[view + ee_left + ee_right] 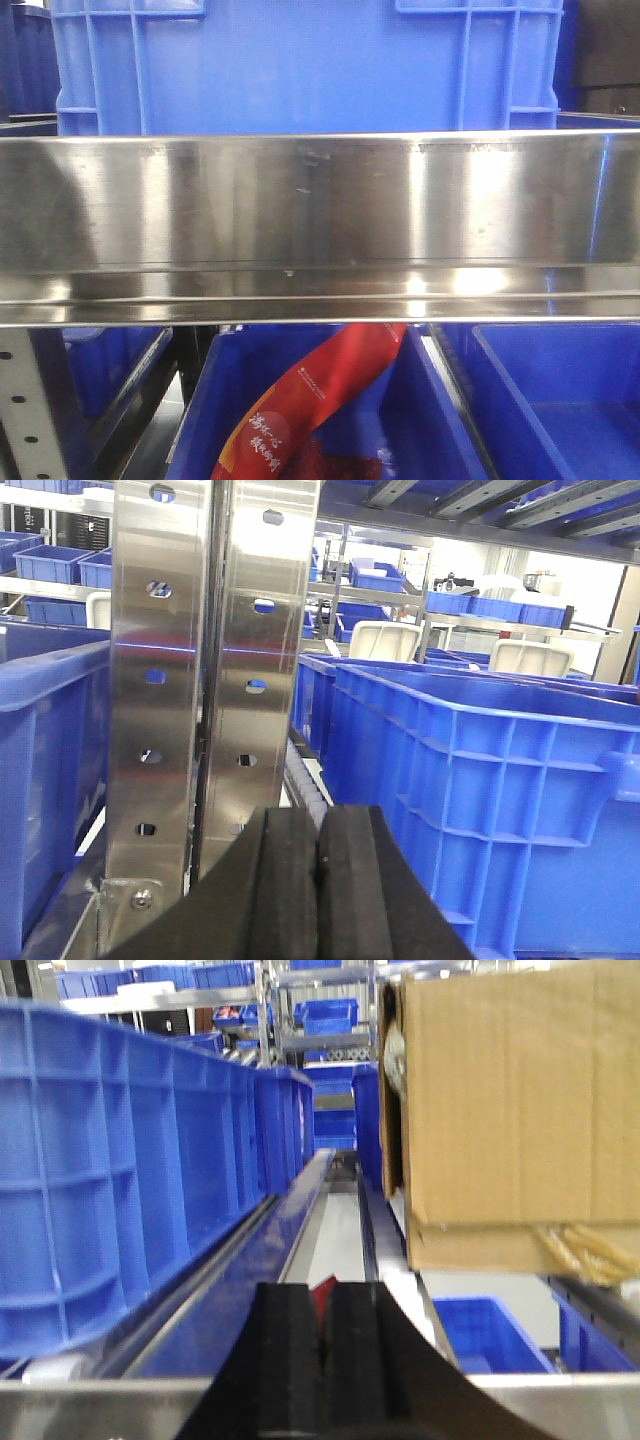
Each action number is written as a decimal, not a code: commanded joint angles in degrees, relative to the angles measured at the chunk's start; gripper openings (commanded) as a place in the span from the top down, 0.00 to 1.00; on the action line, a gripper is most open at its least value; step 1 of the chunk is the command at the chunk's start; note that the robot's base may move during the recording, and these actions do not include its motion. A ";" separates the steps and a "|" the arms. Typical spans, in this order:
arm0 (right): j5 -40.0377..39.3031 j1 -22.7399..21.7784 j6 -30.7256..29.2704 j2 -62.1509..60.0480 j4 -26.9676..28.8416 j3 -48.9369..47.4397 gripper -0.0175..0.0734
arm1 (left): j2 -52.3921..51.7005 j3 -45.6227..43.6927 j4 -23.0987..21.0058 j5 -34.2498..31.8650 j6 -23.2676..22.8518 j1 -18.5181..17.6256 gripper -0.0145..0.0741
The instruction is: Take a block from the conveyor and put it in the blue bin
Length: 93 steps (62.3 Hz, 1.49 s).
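Both my left gripper (318,880) and right gripper (320,1360) are pressed closed, empty; steel beam (320,225) hides any conveyor.

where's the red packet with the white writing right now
In the front-facing view the red packet lies slanted inside a blue bin at bottom centre, just below the shiny steel rail that crosses the frame, with another blue bin to its right.

Red bag (310,400) in the blue bin (420,420) under the steel rail, small white logo and a line of pale Chinese-looking characters along it, too blurred to read, no other readable text anywhere
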 commanded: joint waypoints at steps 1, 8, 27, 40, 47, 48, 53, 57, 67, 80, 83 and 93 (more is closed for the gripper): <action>1.65 -0.34 0.05 -1.13 0.33 0.32 0.99 | -0.28 -0.01 -0.53 -1.23 -0.13 0.14 0.96; 1.29 -0.34 0.05 -3.96 -0.97 0.32 0.99 | -0.28 -0.01 -0.53 -1.23 -0.13 0.14 0.96; 9.26 -0.34 0.05 -11.74 -2.88 0.32 0.99 | -0.28 -0.01 -0.53 -1.37 -0.13 0.14 0.96; 9.76 -0.34 0.05 -11.74 -3.01 0.32 0.99 | -0.28 -0.01 -0.53 -1.49 -0.13 0.14 0.96; 9.76 -0.34 0.05 -11.74 -3.01 0.32 0.99 | -0.28 -0.01 -0.53 -1.49 -0.13 0.14 0.96; 9.76 -0.34 0.05 -11.74 -3.01 0.32 0.99 | -0.28 -0.01 -0.53 -1.49 -0.13 0.14 0.96; 9.76 -0.34 0.05 -11.74 -3.01 0.32 0.99 | -0.28 -0.01 -0.53 -1.49 -0.13 0.14 0.96; 9.76 -0.34 0.05 -11.74 -3.01 0.32 0.99 | -0.28 -0.01 -0.53 -1.49 -0.13 0.14 0.96; 9.76 -0.34 0.05 -11.74 -3.01 0.32 0.99 | -0.28 -0.01 -0.53 -1.49 -0.13 0.14 0.96; 9.76 -0.34 0.05 -11.74 -3.01 0.32 0.99 | -0.28 -0.01 -0.53 -1.49 -0.13 0.14 0.96; 9.76 -0.34 0.05 -11.74 -3.01 0.32 0.99 | -0.28 -0.01 -0.53 -1.49 -0.13 0.14 0.96; 9.76 -0.34 0.05 -11.74 -3.01 0.32 0.99 | -0.28 -0.01 3.40 -1.24 -0.13 0.14 0.96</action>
